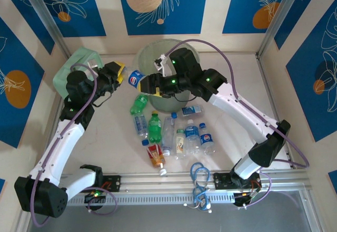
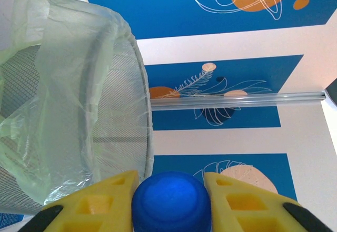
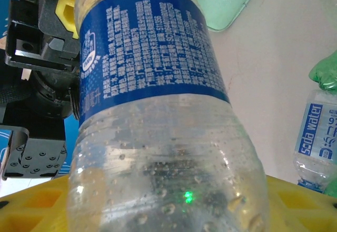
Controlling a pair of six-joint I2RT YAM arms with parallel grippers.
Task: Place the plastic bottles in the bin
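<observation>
Blue-labelled bottle [image 3: 152, 84] level, left-right, cap [image 2: 171, 208] in left claw [image 2: 169, 182]

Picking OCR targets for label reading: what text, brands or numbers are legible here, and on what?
"soda water": white lettering on the blue label of the clear bottle at the right edge of the right wrist view.
Blue label of the raised bottle: dense white print, too blurred to read.
Corner of the mint-green case: a scrap of dark print, unreadable.
Labels of the other bottles in the top view: too small to read.
</observation>
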